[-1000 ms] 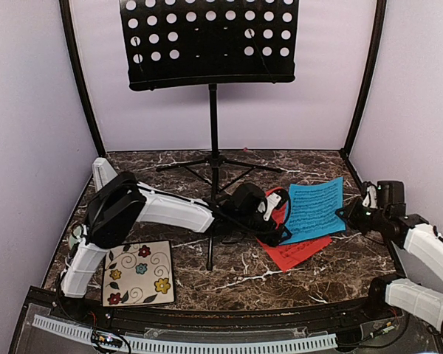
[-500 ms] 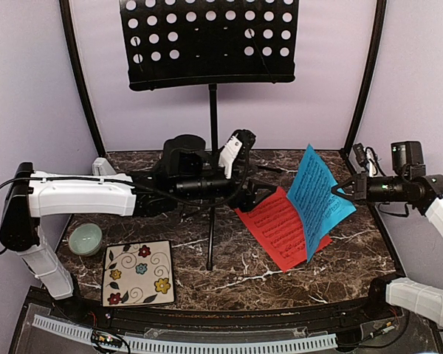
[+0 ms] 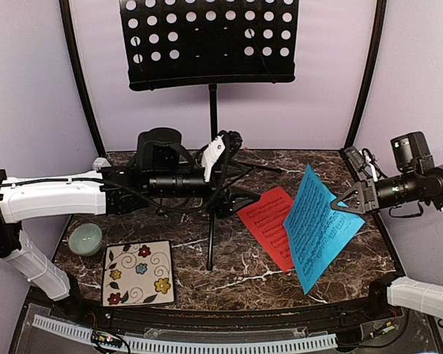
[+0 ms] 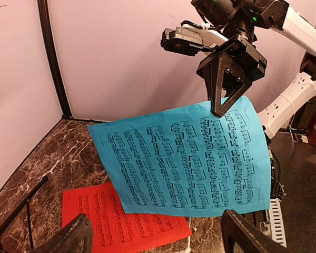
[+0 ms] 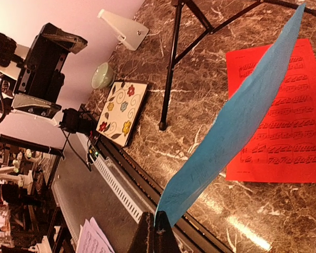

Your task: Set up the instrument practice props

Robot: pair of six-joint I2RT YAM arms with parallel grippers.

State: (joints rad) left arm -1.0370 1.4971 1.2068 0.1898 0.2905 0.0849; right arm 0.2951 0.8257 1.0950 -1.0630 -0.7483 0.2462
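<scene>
Veined marble tabletop point(image 3: 236, 282); thin blue sheet point(image 3: 317, 228) curls from right pincer point(image 3: 340, 205).

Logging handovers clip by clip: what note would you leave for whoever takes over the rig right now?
Right gripper: jaws shut on the blue sheet, which hangs above the table.
Left gripper: jaws open, empty, beside the music stand, near its post.
Red sheet lies flat on the table; metronome stands back left.
Done: stand upright, blue sheet picked up.
Left: likely both sheets onto the stand's desk.
</scene>
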